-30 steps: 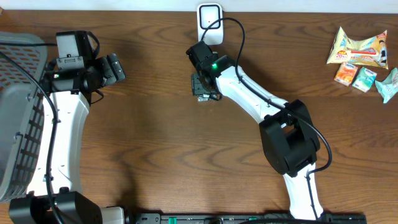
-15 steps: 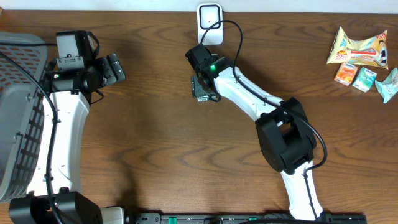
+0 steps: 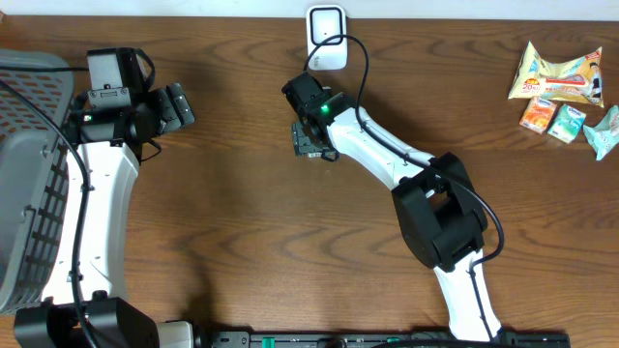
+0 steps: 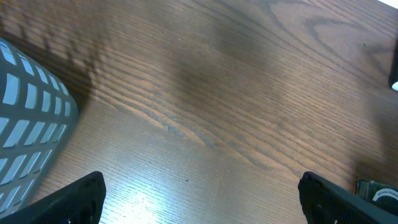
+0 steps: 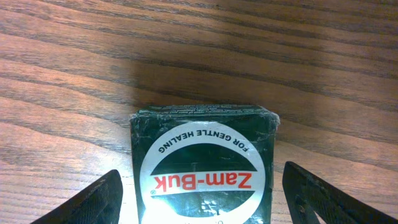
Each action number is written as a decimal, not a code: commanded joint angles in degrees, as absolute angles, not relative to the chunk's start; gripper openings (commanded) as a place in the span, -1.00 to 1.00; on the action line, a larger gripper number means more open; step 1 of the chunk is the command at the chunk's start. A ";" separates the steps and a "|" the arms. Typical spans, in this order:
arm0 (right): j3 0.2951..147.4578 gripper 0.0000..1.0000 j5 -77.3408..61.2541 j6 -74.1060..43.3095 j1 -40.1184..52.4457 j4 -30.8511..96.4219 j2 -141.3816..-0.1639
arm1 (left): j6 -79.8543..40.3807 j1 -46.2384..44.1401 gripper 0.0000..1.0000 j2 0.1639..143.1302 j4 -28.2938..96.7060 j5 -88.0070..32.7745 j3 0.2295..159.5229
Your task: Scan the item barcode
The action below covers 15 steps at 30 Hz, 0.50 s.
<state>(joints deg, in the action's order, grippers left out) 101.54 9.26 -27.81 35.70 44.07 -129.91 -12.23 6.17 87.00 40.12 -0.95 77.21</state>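
Straddling the Zam-Buk box (image 5: pixel 202 140) on the table (image 3: pixel 242 193) near the scanner (image 3: pixel 326 24), the right gripper (image 5: pixel 202 186) stands released, fingers (image 5: pixel 102 199) clear of it, and the left gripper (image 4: pixel 199 193) gapes empty.

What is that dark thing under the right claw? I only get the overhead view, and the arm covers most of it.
Observer: The right wrist view shows a dark green square box with a round white label reading Zam-Buk.
Operator: Is it gripped?
Observer: No. The right claw is open. Its fingers flank the box, with the brown wooden table showing on both sides.
Operator: Any barcode visible?
Observer: None on the face that shows, only the label. The other faces are hidden.
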 commanded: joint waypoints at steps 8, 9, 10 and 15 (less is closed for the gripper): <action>101.86 0.46 9.98 -26.04 36.10 44.16 -130.56 | -12.71 6.37 0.95 87.29 40.27 -0.58 76.93; 101.73 0.45 10.02 -26.04 36.10 44.12 -130.61 | -12.71 6.37 0.95 87.29 40.27 -0.58 76.93; 101.51 0.45 10.22 -26.06 36.10 44.07 -130.67 | -12.71 6.37 0.95 87.29 40.27 -0.58 76.93; 101.38 0.43 10.85 -26.06 35.99 44.03 -131.76 | -12.71 6.37 0.95 87.29 40.27 -0.58 76.93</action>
<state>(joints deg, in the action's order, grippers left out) 101.54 9.47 -26.59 35.70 44.07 -130.02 -12.23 6.17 87.00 40.12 -0.95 77.21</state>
